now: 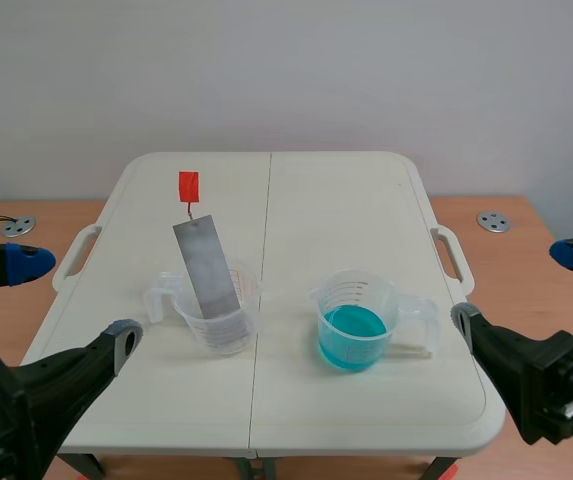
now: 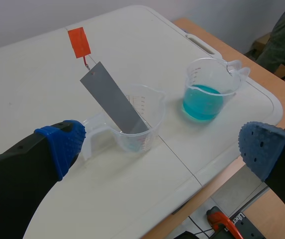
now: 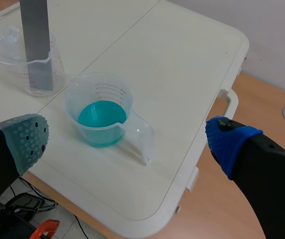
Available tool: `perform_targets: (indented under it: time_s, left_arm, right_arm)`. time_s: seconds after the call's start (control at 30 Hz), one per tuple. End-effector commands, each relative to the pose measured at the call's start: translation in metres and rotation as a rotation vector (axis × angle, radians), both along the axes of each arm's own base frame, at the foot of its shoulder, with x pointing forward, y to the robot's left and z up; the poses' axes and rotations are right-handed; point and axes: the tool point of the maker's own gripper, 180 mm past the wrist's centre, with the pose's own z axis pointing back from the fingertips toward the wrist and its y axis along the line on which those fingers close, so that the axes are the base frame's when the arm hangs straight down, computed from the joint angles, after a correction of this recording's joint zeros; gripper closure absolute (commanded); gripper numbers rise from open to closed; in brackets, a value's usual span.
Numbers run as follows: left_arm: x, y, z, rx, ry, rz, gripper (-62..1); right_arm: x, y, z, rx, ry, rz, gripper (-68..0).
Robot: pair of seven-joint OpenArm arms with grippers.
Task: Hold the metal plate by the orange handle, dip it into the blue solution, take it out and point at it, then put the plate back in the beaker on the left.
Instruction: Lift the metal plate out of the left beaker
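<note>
A grey metal plate [image 1: 206,266] leans in the clear left beaker [image 1: 219,318], its orange handle [image 1: 188,185] sticking up toward the table's far side. To its right stands the beaker of blue solution [image 1: 353,325]. My left gripper [image 1: 71,300] hangs open off the table's front left corner, apart from everything. My right gripper [image 1: 521,288] is open beyond the front right corner. Ahead of the open left gripper [image 2: 162,149] are the plate [image 2: 113,102], handle [image 2: 79,42] and both beakers. The blue beaker [image 3: 100,117] lies ahead of the open right gripper [image 3: 127,142]; the plate [image 3: 35,45] stands further off.
The white folding table [image 1: 346,200] has a centre seam and side carry handles [image 1: 453,255]. It stands on a wooden surface with round metal discs [image 1: 493,221] at each side. A power strip [image 2: 232,224] lies below the front edge.
</note>
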Motion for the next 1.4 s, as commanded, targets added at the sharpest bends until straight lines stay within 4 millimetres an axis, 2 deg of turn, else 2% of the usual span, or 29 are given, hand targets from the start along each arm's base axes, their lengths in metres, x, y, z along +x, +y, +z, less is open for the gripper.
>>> perform_targets:
  time_s: [0.0,0.4,0.43,0.47,0.53,0.57,0.63,0.77,0.93,1.0,1.13,1.27,1.37]
  left_arm:
    - [0.001,-0.004,0.009,-0.026,-0.027,-0.001,-62.3]
    - [0.001,-0.004,0.009,-0.008,-0.034,-0.007,-62.3]
    - [0.002,-0.004,0.008,0.006,-0.038,-0.012,-58.8]
    - [0.002,-0.004,0.007,0.022,-0.043,-0.017,-45.2]
    - [0.002,-0.003,0.005,0.037,-0.034,-0.018,-12.4]
    - [0.002,-0.003,0.003,0.047,-0.028,-0.019,-0.1]
    - [0.002,-0.003,0.001,0.067,-0.032,-0.025,-3.3]
    - [0.000,-0.002,-0.001,0.073,-0.021,-0.026,-3.4]
    - [-0.021,0.008,-0.034,0.190,0.115,-0.030,-3.4]
    - [-0.036,0.016,-0.052,0.257,0.192,-0.032,-3.4]
    - [-0.081,0.031,-0.089,0.380,0.383,-0.057,-3.4]
    - [-0.125,0.048,-0.119,0.414,0.552,-0.054,-3.4]
    - [-0.149,0.063,-0.137,0.435,0.643,-0.040,-3.4]
  right_arm:
    - [0.019,0.006,0.025,0.021,-0.099,0.021,-66.3]
    - [0.026,0.008,0.031,0.023,-0.123,0.028,-66.3]
    - [0.027,0.010,0.032,0.026,-0.127,0.033,-66.3]
    - [0.029,0.013,0.033,0.030,-0.132,0.038,-66.3]
    - [0.032,0.018,0.035,0.041,-0.144,0.052,-66.3]
    - [0.033,0.021,0.037,0.046,-0.149,0.058,-66.3]
    - [0.036,0.026,0.039,0.057,-0.160,0.070,-66.3]
    - [0.041,0.036,0.042,0.076,-0.174,0.094,-66.3]
    - [0.048,0.043,0.044,0.091,-0.190,0.112,-66.3]
    - [0.053,0.045,0.045,0.096,-0.200,0.118,-66.3]
    - [0.061,0.049,0.049,0.124,-0.212,0.124,-66.3]
    - [0.071,0.054,0.054,0.155,-0.229,0.132,-66.3]
    - [0.078,0.061,0.057,0.157,-0.238,0.151,-66.3]
